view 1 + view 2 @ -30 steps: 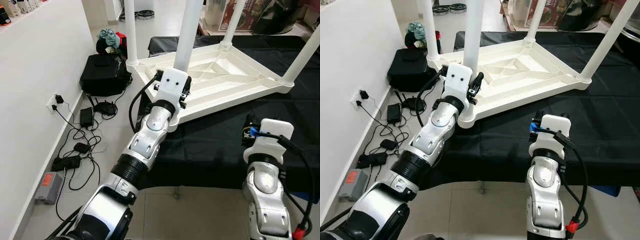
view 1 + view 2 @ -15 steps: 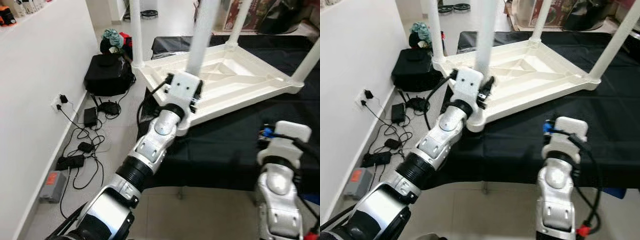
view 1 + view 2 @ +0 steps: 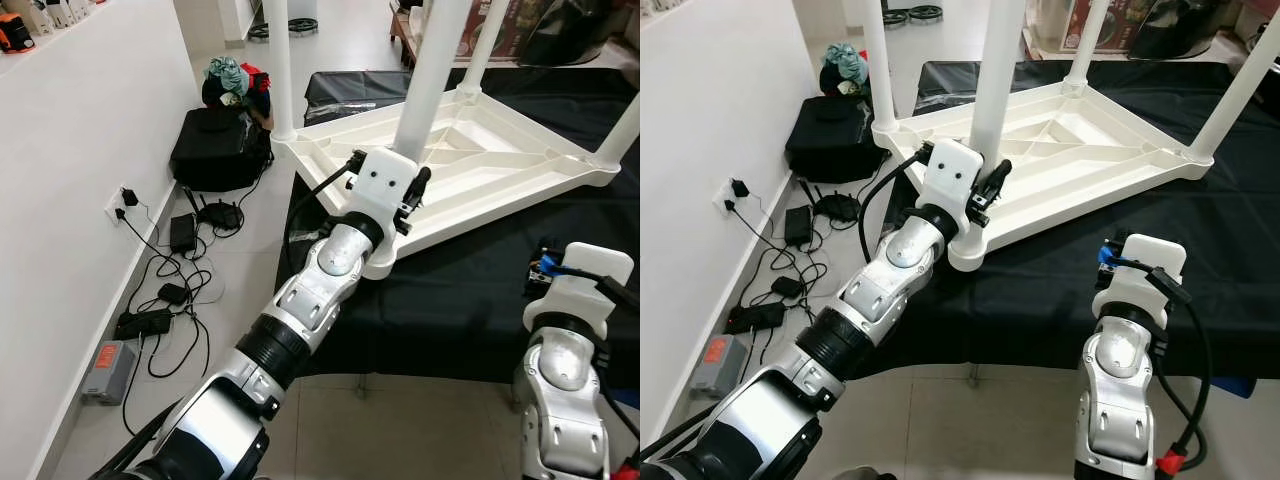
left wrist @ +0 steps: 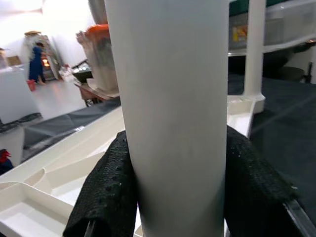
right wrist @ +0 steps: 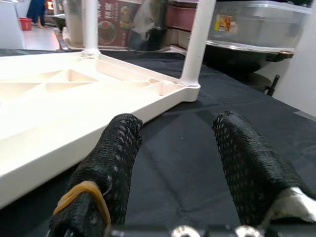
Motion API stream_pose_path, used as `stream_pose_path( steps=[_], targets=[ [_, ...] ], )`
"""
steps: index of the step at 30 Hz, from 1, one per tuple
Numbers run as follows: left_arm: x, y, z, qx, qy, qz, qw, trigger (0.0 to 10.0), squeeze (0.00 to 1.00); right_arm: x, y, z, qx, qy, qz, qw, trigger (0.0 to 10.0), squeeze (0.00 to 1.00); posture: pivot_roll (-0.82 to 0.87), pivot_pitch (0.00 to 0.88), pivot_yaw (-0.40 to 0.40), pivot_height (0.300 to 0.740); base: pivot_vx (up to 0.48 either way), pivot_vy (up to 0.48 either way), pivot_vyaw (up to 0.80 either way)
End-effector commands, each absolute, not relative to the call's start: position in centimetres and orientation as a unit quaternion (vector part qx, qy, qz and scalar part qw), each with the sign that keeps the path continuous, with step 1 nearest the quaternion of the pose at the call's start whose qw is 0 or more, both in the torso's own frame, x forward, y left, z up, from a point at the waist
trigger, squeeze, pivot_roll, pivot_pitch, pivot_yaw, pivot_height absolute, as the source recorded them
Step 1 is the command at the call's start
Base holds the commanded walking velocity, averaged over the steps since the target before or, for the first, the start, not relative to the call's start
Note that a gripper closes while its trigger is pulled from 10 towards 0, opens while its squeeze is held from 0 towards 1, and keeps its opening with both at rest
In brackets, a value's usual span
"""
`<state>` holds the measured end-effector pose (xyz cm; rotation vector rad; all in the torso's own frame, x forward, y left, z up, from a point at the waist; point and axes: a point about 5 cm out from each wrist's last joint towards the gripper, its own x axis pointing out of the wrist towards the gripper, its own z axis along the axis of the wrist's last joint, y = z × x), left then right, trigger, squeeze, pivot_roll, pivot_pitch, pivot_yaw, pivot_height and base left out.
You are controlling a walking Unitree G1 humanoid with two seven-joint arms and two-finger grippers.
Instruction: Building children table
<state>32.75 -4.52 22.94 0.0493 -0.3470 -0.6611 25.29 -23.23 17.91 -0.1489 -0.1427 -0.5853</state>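
Note:
A white children's table [image 3: 500, 150] lies upside down on a black cloth [image 3: 460, 300], its legs pointing up. My left gripper [image 3: 403, 188] is shut on the near corner leg [image 3: 432, 70] just above its base. In the left wrist view, both black fingers [image 4: 106, 187] press against the sides of this leg [image 4: 173, 98]. My right gripper [image 5: 175, 148] is open, low over the cloth in front of the table's near edge, with nothing between its fingers [image 5: 118, 158]. Its white wrist [image 3: 585, 275] is at the front right.
Three more legs stand at the other corners [image 3: 280, 70]. On the floor to the left are a black bag [image 3: 215, 150], a pile of clothes [image 3: 230, 78] and cables with adapters [image 3: 165, 290] below a wall socket [image 3: 120, 200]. Clear storage boxes [image 5: 256, 24] stand behind the cloth.
The whole view has shifted to the right, so the camera moved. My left gripper stays shut on the same leg, and the right gripper is still open over the cloth.

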Motion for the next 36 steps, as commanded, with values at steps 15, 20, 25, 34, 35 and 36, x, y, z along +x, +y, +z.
stream_pose_path(
  steps=[15,20,25,34,35,36],
  targets=[
    [26.0,-12.2,24.2,-0.053,-0.171,-0.491,0.853,10.0,0.0,25.8,-22.4,17.5,-0.063,-0.064,-0.272,0.958,10.0,0.0,0.02,0.06,0.033,0.74,0.0,0.0,0.0],
    [25.8,-11.1,25.5,-0.059,-0.205,-0.508,0.834,10.0,0.0,25.9,-22.1,17.3,-0.06,-0.061,-0.266,0.96,10.0,0.0,0.03,0.058,0.03,0.74,0.0,0.0,0.0],
    [27.5,-8.0,26.9,-0.001,-0.272,-0.468,0.841,10.0,0.0,26.1,-21.3,17.2,-0.046,-0.062,-0.245,0.966,10.0,0.0,0.03,0.055,0.028,0.74,0.0,0.0,0.0],
    [29.7,-3.2,24.2,0.053,-0.246,-0.41,0.876,10.0,0.0,26.2,-20.9,17.5,-0.05,-0.067,-0.246,0.966,10.0,0.0,0.03,0.054,0.027,0.74,0.0,0.0,0.0],
    [29.9,-2.2,23.7,0.058,-0.24,-0.392,0.886,10.0,0.0,26.1,-21.0,17.6,-0.05,-0.068,-0.25,0.965,10.0,0.0,0.03,0.055,0.026,0.74,0.0,0.0,0.0],
    [30.1,-1.1,23.2,0.072,-0.241,-0.368,0.895,10.0,0.0,26.1,-21.2,17.7,-0.051,-0.069,-0.255,0.963,10.0,0.0,0.03,0.054,0.028,0.74,0.0,0.0,0.0]
  ],
)
